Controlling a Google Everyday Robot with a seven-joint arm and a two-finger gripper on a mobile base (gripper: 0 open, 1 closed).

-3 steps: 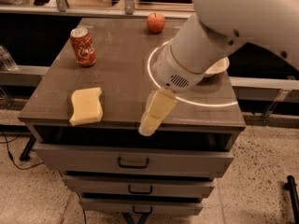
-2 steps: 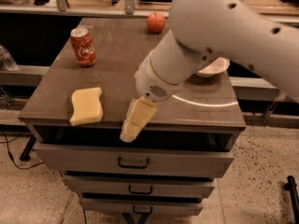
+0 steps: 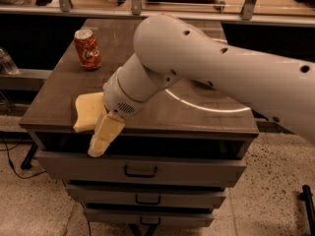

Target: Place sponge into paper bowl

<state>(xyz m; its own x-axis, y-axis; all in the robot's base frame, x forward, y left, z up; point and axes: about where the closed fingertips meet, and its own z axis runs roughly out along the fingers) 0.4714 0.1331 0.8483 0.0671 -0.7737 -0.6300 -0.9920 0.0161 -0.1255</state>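
Note:
The pale yellow sponge (image 3: 87, 110) lies flat near the front left corner of the dark cabinet top (image 3: 197, 113). My gripper (image 3: 104, 134) hangs over the front edge, right next to the sponge's right side, its pale yellow fingers pointing down and toward the camera. My white arm crosses the frame from the right and covers the middle and right back of the top. The paper bowl is hidden behind the arm.
A red soda can (image 3: 87, 48) stands upright at the back left of the top. The cabinet has drawers with handles (image 3: 140, 171) below. A glowing ring reflection (image 3: 206, 104) shows on the top. Speckled floor surrounds the cabinet.
My arm has swung left and toward the front; the gripper moved from the middle front edge to beside the sponge. The arm now hides the bowl and the red apple.

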